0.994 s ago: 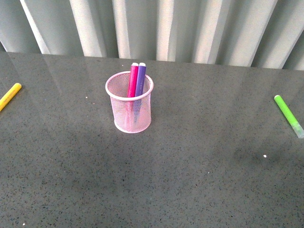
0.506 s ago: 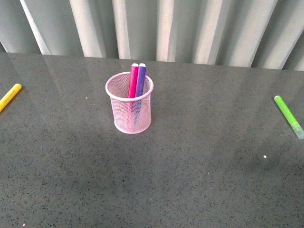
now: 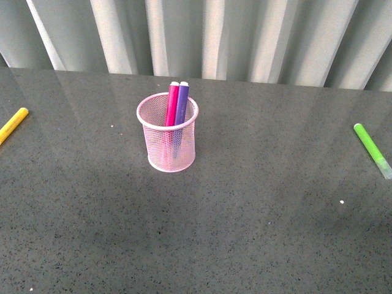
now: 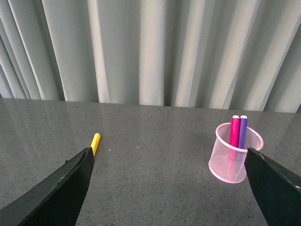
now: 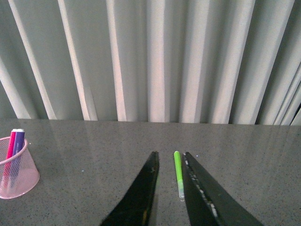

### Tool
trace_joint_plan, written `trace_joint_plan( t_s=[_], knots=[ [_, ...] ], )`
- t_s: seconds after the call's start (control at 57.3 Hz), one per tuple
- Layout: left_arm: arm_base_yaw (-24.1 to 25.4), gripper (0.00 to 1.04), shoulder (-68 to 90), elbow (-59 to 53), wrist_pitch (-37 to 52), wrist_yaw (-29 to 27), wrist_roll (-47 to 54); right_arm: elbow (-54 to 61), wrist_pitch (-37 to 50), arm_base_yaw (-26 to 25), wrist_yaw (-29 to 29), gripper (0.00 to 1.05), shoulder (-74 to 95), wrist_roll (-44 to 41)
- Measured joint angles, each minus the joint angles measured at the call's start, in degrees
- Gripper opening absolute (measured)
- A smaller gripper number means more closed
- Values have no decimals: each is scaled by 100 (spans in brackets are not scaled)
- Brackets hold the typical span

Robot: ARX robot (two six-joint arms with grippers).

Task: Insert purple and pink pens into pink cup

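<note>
Pink cup (image 3: 167,136) stands upright on the dark grey speckled table (image 3: 245,220), a bit left of centre in the front view and toward the far half of the surface. Both task pens are inside it, standing nearly upright and leaning slightly toward the far rim: pink pen (image 3: 172,103) on the left, purple pen (image 3: 181,103) on the right, touching side by side. Their whitish ends stick out above the rim; lower parts show through the mesh.

Same cup seen in the left wrist view (image 4: 234,155) with the pink pen (image 4: 233,132) and purple pen (image 4: 242,132) in it, and in the right wrist view (image 5: 16,172) at the frame edge.

Yellow marker (image 3: 12,124) lies flat on the table far to the left, well apart from the cup, partly cut off by the frame. Lime-green marker (image 3: 371,148) lies flat far to the right, also well apart, pale cap end toward the near side.

Left gripper (image 4: 169,188): fingers (image 4: 61,193) spread wide apart, nothing between them, above the table, cup seen near the inner edge of one finger. Right gripper (image 5: 170,188): fingers (image 5: 141,193) close together with only a narrow gap, holding nothing; green marker (image 5: 178,173) shows through that gap, lying on the table beyond.

Grey pleated curtain (image 3: 245,37) behind the table's far edge. Neither arm shows in the front view.
</note>
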State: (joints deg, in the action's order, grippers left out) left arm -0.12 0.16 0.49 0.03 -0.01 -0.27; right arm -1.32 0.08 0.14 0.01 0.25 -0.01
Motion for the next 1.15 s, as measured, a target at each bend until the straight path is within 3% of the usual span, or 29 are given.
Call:
trace_joint_plan(
  t_s=[0.331, 1.151],
  knots=[
    [0, 98, 0, 0, 0, 0, 0, 0, -4, 0, 2, 99, 0, 2],
    [0, 98, 0, 0, 0, 0, 0, 0, -4, 0, 2, 98, 0, 4]
  ],
)
